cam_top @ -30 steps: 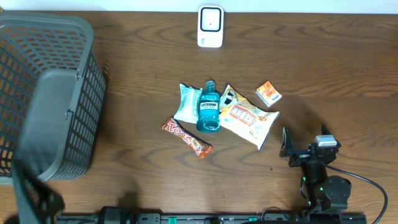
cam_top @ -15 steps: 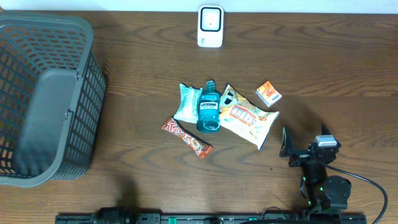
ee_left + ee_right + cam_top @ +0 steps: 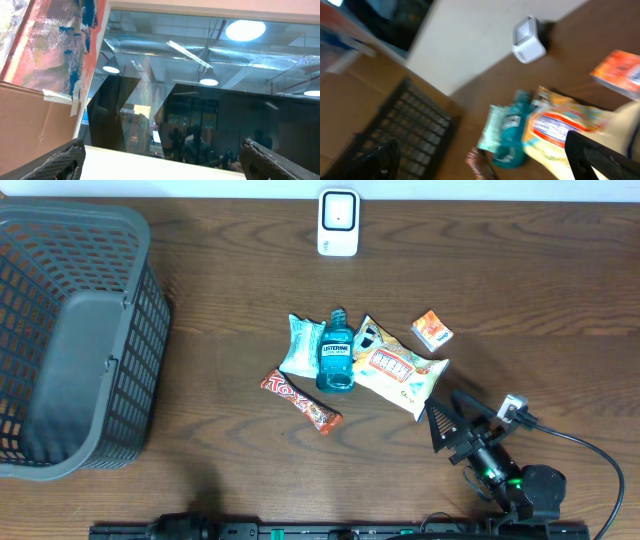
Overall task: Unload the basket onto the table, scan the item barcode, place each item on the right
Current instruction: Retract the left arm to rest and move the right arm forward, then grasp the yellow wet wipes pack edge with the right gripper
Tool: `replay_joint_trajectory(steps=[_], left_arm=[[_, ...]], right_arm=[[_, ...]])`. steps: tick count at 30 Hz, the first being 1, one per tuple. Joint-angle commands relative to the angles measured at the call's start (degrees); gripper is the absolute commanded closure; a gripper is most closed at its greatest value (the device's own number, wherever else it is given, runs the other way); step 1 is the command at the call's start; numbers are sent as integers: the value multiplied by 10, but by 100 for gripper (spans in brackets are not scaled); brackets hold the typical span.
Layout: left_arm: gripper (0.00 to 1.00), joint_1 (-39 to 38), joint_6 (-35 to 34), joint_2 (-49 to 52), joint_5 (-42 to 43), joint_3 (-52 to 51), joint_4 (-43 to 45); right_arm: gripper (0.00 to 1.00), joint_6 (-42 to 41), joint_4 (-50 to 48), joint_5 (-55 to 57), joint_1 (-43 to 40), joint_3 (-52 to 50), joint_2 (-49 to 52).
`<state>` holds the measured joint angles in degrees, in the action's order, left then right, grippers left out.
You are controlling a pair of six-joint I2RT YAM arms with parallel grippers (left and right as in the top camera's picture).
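At the near right of the dark wooden surface, the right arm is angled toward the clustered items, its jaws spread wide with nothing between them. The left arm is not seen from overhead; in its wrist view its fingertips are likewise spread and empty, and are tilted up at the room. No item has been picked up yet: all lie mid-surface, well apart from the white scanner at the far edge. Trouble is most likely to be caused by the crowding. The snack bag, nearest the jaws, is touched by the Listerine bottle, which in turn touches a pale green packet, so neighbours could be dragged or the round bottle set rolling. The crinkly bag could also slip, and a barcode facing down would not be read. A candy bar and a small orange box lie apart; a grey basket stands at far left. Beyond, ceiling lamps, dark glass and cardboard can be made out.
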<state>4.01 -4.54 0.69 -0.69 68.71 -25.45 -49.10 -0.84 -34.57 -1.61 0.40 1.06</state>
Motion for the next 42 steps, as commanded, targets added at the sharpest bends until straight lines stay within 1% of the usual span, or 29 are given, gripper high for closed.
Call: replay_joint_trajectory(steps=[1,2,3,5,6,8,10,12,13,14,15,16,17,18,19,20,21,24,25,27,32,35,36,37,38,39,40,41,42], left_arm=[[2,-1,-7,-5,7,3,2],[2,-1,-7,-5,5,2,0],[2,-1,-7,-5,0,2,-6],[2,-1,-7,-5,0,2,-14],[2,-1,-7,-5,0,2,-15],[2,-1,-7,-5,0,2,-17],[2,-1,-7,-5,0,2,-24],[2,-1,-7,-5,0,2,-37],[2,-1,-7,-5,0,2,-63],[2,-1,-7,-5,0,2,-79],[2,-1,-7,-5,0,1,-95],[2,-1,-7,-5,0,-4,-109],[2,-1,-7,-5,0,-9,-112],[2,-1,-7,-5,0,-11,-112],[2,-1,-7,-5,0,-17,-112],[2,-1,-7,-5,0,-23,-112],[2,-1,-7,-5,0,-31,-112],[2,-1,-7,-5,0,-48,-112],[2,-1,-7,-5,0,-53,-112],[2,-1,-7,-5,0,-61,-112],[2,-1,-7,-5,0,-69,-112],[2,-1,-7,-5,0,-69,-112],[2,-1,-7,-5,0,-69,-112],[2,-1,-7,-5,0,-69,-112],[2,-1,-7,-5,0,-69,-112],[2,-1,-7,-5,0,-69,-111],[2,-1,-7,-5,0,-69,-111],[2,-1,-7,-5,0,-69,-111],[2,-1,-7,-5,0,-69,-112]], right_arm=[[1,-21,-64,-58,2,0,0],[1,2,-70,-68,2,3,0],[1,30,-39,-69,2,16,0],[1,94,55,-42,2,46,1],[1,135,132,-2,2,70,3],[1,187,230,68,2,113,15],[1,212,288,113,2,168,43],[1,219,330,163,2,229,88],[1,201,374,219,2,278,137],[1,186,403,250,2,305,171],[1,176,440,270,2,340,231],[1,176,455,269,2,356,269],[1,179,474,252,2,377,332],[1,187,478,240,2,383,357],[1,225,475,193,2,395,423],[1,241,463,165,2,399,466],[1,243,440,149,2,399,521],[1,246,390,126,2,399,623],[1,262,368,107,4,399,673],[1,266,339,97,13,399,734],[1,264,259,79,49,399,821],[2,264,221,86,73,399,850],[11,264,205,98,87,399,864],[36,256,199,120,99,399,876],[51,245,200,135,104,399,882],[74,226,203,153,110,399,887],[82,212,206,156,111,399,888],[98,194,211,153,110,400,884],[98,188,216,150,109,402,878]])
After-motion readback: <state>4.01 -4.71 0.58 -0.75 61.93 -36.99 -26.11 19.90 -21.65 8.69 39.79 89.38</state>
